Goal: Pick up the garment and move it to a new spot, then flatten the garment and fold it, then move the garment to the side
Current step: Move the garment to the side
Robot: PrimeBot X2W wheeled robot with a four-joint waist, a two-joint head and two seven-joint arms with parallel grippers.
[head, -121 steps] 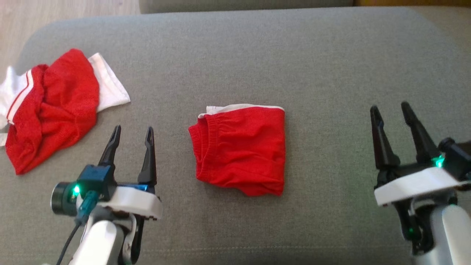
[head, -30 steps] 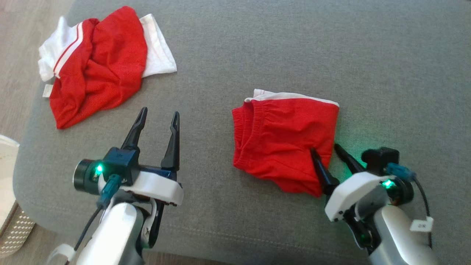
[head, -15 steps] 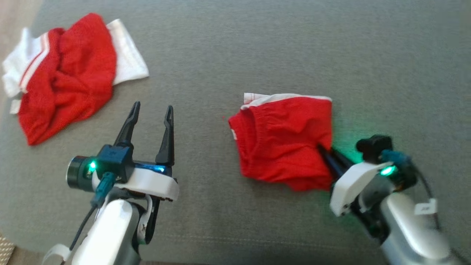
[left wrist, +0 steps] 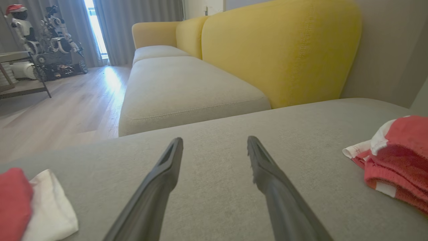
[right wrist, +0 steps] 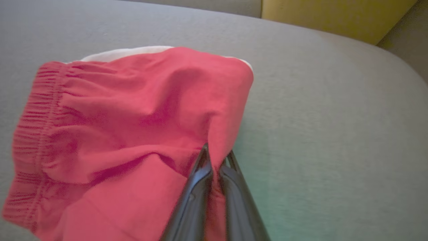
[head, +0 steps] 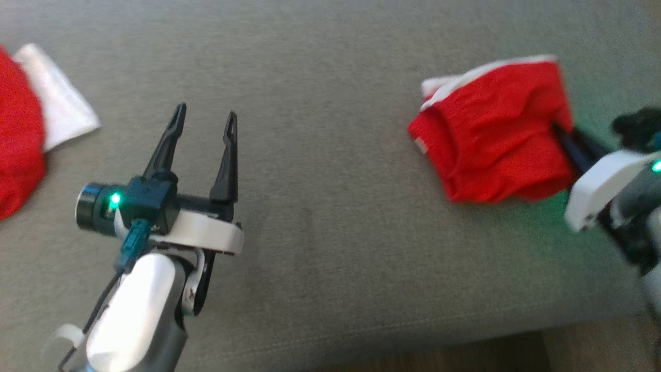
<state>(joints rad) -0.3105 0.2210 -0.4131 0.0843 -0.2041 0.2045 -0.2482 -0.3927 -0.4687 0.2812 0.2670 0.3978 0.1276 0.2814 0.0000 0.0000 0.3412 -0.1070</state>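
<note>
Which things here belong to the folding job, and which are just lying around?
Job: folded red shorts, pinched at one edge by the shut right gripper; grey cushion under them.
Lying about: crumpled red and white clothes at the left; yellow sofa back; open left gripper, empty.

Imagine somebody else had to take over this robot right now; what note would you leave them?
Right gripper: shut on the folded red garment, pinching its right edge.
Left gripper: open, empty, above the grey cushion.
Done: garment looks folded.
To do: shift it to the side, release.
A second red and white garment lies at the far left.
</note>
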